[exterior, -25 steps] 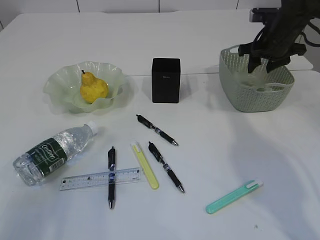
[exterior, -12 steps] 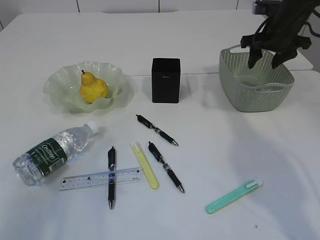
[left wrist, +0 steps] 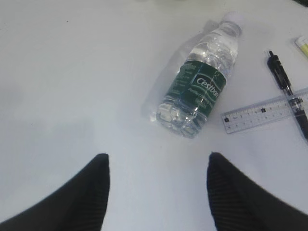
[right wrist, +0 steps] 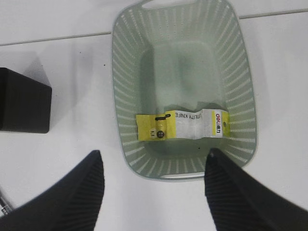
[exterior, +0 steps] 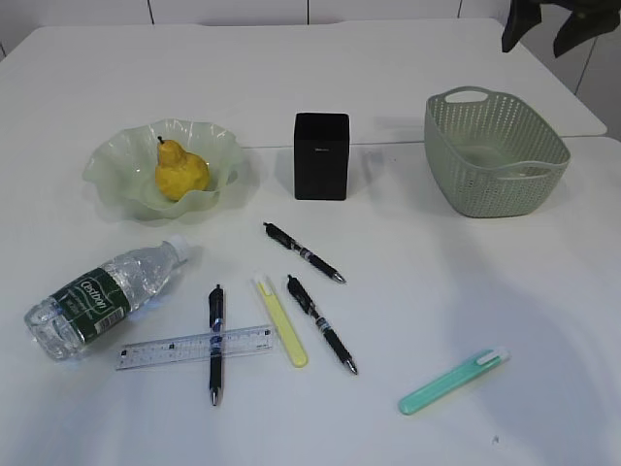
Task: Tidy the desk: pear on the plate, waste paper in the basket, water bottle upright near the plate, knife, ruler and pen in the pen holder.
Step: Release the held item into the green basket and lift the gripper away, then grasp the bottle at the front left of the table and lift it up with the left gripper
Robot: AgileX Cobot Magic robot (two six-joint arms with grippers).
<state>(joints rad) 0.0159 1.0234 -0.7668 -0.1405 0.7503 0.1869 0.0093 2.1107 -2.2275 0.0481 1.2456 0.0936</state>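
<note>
With the waste paper (right wrist: pixel 182 125) lying in the basket (right wrist: pixel 124 86) below our spread, empty right pincer (right wrist: pixel 153 192), we are judging the toppled water bottle (left wrist: pixel 198 82) next, beneath our spread left pincer (left wrist: pixel 158 192).

Yellow pear (exterior: pixel 180 173) in pale green plate (exterior: pixel 116 165); right of it a black holder (exterior: pixel 321 155), then sage lattice basket (exterior: pixel 495 184) with yellow-and-silver paper (right wrist: pixel 182 125)

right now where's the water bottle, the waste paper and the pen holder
water bottle (left wrist: pixel 199 89), left wrist view, on its green label
waste paper (right wrist: pixel 183 125), right wrist view, middle of the yellow and white strip lying in the basket
pen holder (exterior: pixel 321 155), exterior view, on its black front face
</note>
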